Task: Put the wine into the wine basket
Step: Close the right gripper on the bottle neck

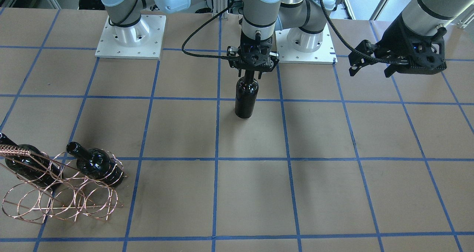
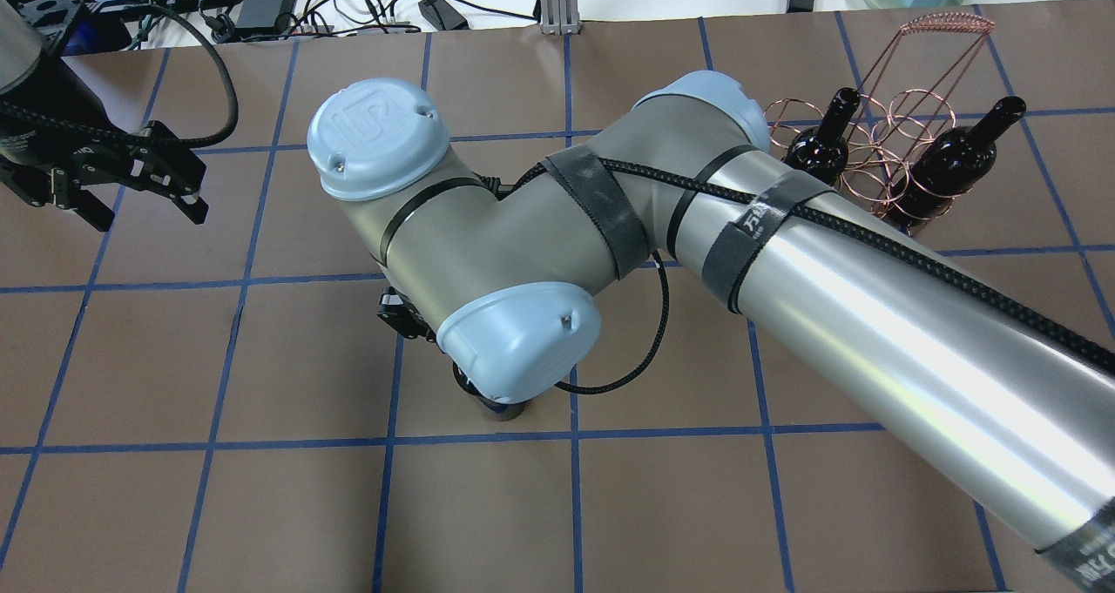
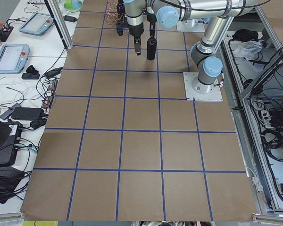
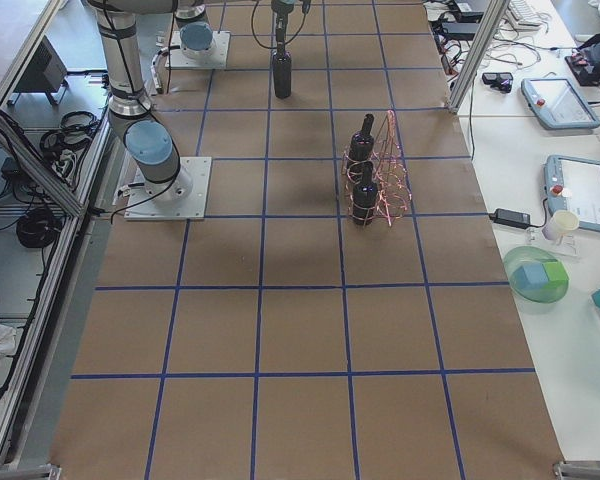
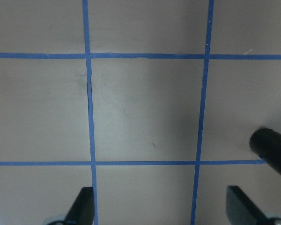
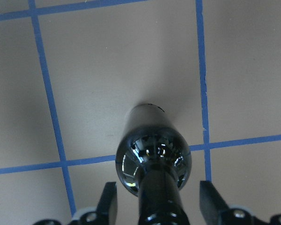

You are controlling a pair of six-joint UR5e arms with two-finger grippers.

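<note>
1. The wine bottle (image 1: 246, 96) stands upright on the table (image 1: 333, 192), in the middle of its width and on the robot's side. Its base is just beside a crossing of the blue tape lines (image 1: 218, 159).
2. The right gripper (image 1: 250, 74) hangs straight down over the bottle, with its jaws on either side of the neck. In the right wrist view its fingers (image 6: 108, 201) stand wide, and a clear strip of table shows between each one and the glass, so nothing is gripped.
3. The basket (image 1: 63, 192) sits well apart from that bottle, toward the robot's right and on the far, operators' side of the table. Its coiled handle (image 2: 949, 23) rises above the rings.
4. Two more bottles already sit in the basket, one at each end of a row: one (image 1: 96, 165) nearer the table's middle and the other (image 1: 26, 163) nearer the table's edge. Both lean with their necks pointing up and out.
5. The left gripper (image 1: 369, 73) hovers above the table on the robot's left, well apart from the bottle. Its jaws are spread wide and hold nothing.
</note>
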